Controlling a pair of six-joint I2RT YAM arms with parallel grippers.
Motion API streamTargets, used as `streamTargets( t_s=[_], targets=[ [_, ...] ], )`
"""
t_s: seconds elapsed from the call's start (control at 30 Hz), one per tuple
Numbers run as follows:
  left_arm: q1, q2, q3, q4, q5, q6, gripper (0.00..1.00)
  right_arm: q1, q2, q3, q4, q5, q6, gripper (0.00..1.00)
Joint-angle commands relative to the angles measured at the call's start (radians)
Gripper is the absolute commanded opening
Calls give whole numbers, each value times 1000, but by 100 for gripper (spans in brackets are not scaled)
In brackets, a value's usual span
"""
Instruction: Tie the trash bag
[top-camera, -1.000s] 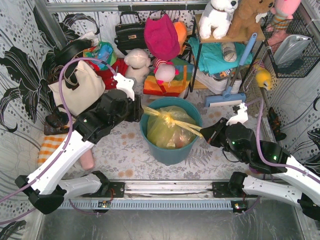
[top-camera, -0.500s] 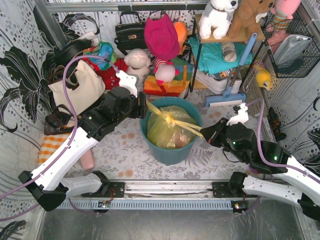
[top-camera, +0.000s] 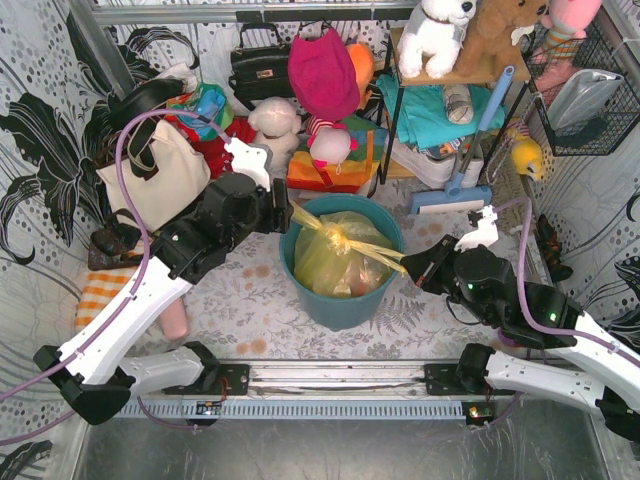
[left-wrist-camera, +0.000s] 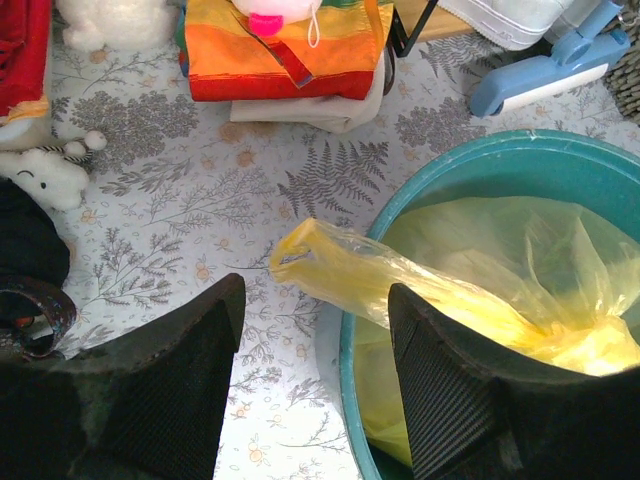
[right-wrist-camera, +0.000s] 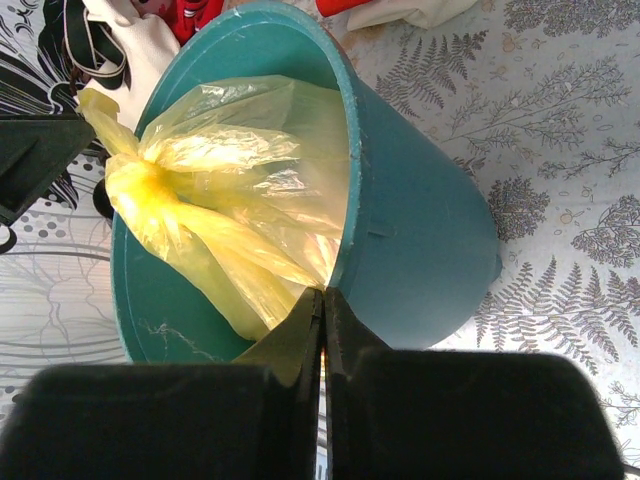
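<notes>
The yellow trash bag (top-camera: 335, 258) sits in the teal bucket (top-camera: 340, 308), its top gathered into a knot with two tails sticking out. My left gripper (top-camera: 287, 215) is open at the bucket's left rim. In the left wrist view the left tail (left-wrist-camera: 310, 260) lies just ahead of the open gripper (left-wrist-camera: 315, 335), between the line of its fingers and not held. My right gripper (top-camera: 411, 268) is shut on the right tail, pulled taut over the bucket's right rim. The right wrist view shows the shut gripper (right-wrist-camera: 322, 298) pinching that yellow strip beside the bucket wall (right-wrist-camera: 420, 250).
A cream tote bag (top-camera: 160, 178) stands left of my left arm. Soft toys and a striped bag (left-wrist-camera: 280, 50) lie behind the bucket. A shelf and a blue squeegee (top-camera: 455, 195) are at the back right. An orange striped cloth (top-camera: 100, 295) lies near left.
My left gripper has moved right, up to the bucket's left rim by the bag's left tail, then stayed nearly still. My right gripper has kept hold of the right tail, almost still.
</notes>
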Motion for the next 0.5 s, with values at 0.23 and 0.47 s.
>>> streamTargets(
  t_s=[0.23,0.47],
  targets=[
    [4,23,-25,59,-85,-2,67,5,-14,0,29,20,-19,0],
    [5,43,-24,118,-45,-10,69,5,-17,-12,38,19,-17,0]
  ],
)
